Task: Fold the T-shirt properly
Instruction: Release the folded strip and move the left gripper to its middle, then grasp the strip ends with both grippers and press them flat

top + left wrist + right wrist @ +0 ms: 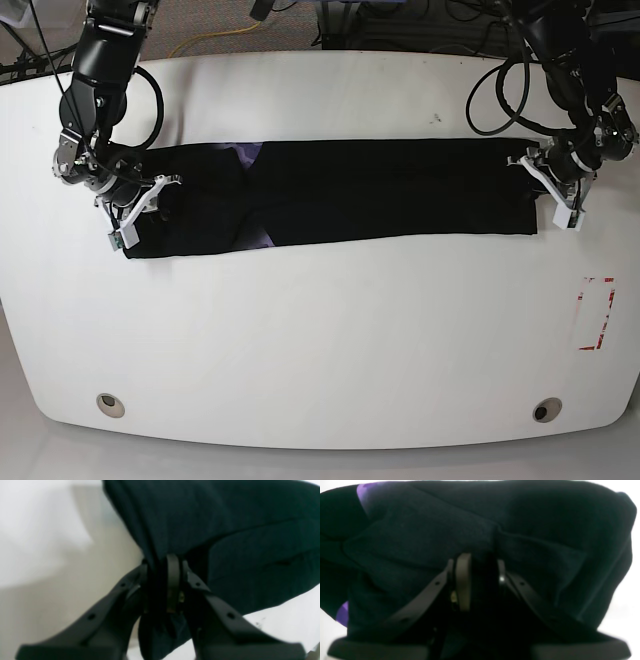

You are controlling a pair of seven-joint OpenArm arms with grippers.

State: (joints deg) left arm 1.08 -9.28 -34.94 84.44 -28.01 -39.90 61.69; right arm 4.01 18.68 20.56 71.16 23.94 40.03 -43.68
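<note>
Black soft-cloth T-shirt (380,190) lies as a long band across the white worktop (320,340). Left gripper (162,580) and right gripper (480,580) each pinch an end. Next: lift the left gripper's end alone, fold it in toward the middle, keep edges aligned.

Robotics lab, white table (320,350), two arms, loose cables (495,95)

One black T-shirt (380,190) lies on one white worktop (320,330). Two robot arms reach in, each with one tool: the left tool (556,190) and the right tool (135,205). Two round holes and one red-marked rectangle (597,313) show on the worktop.
</note>
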